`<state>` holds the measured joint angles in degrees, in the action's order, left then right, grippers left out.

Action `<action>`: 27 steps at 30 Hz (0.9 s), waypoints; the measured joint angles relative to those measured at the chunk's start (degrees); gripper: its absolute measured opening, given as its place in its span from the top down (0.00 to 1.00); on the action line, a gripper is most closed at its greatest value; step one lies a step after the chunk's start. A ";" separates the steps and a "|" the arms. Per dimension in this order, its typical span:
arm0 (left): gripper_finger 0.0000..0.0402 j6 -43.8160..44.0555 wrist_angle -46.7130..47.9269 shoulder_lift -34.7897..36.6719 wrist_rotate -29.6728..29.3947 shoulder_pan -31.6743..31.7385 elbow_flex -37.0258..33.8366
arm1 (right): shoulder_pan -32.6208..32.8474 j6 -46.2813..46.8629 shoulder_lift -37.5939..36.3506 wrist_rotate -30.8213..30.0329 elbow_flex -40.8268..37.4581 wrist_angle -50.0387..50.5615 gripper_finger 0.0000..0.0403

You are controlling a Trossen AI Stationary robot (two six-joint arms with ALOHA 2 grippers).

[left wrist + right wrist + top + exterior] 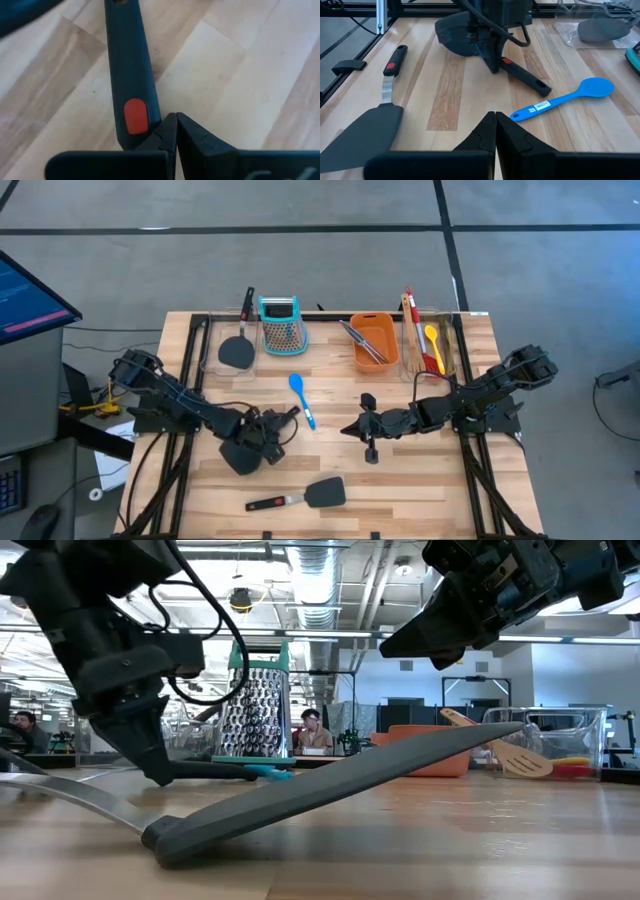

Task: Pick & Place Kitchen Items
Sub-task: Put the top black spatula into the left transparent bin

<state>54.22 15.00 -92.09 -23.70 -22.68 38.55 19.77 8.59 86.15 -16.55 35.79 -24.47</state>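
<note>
**Both grippers clenched over the desk, utensils spread about**

- Upper left of the high view: a black spatula point(237, 350) lies in a clear tray point(212, 366) at the back of the desk point(420, 480). Just right of it stands the teal-topped grater point(281, 325).
- Left centre: the left gripper point(283, 420) sits low over the desk, fingers clenched together and holding nothing. In the left wrist view its fingertips point(176, 131) meet just beside a black handle with a red spot point(131, 75); whether they touch it, cannot tell. A dark spatula blade point(243, 452) shows under the arm.
- Centre: the blue spoon point(302, 398) lies flat, bowl toward the grater, near the left gripper but apart from it.
- Lower centre: a second black spatula point(300, 497) lies near the front edge, handle pointing left.
- Right of centre: the right gripper point(350, 427) points left over bare wood, fingers clenched, empty.
- Upper right: orange tub point(373, 340) holds silver tongs point(361, 340). Beside it a clear bin point(447, 345) holds the wooden turner point(410, 315), red spoon point(422, 340) and yellow spoon point(433, 338).
</note>
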 joint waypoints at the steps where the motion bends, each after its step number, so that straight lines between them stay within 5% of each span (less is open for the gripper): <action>1: 1.00 -0.01 -0.35 -0.02 -0.01 0.03 -0.08 | -0.01 0.00 0.00 -0.01 0.00 0.00 1.00; 12: 1.00 -5.58 -9.32 12.67 1.30 -1.64 -0.20 | 0.00 -0.03 0.00 0.01 0.00 0.06 1.00; 20: 1.00 -4.86 4.74 23.68 0.95 -1.00 1.18 | 0.04 -0.01 0.00 0.01 0.00 0.04 1.00; 27: 1.00 -7.38 11.15 22.06 2.52 -1.93 13.36 | -0.02 -0.16 0.00 0.01 0.00 0.04 1.00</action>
<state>46.85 26.15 -70.04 -21.18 -24.61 51.91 19.75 8.43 86.15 -16.53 35.79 -24.43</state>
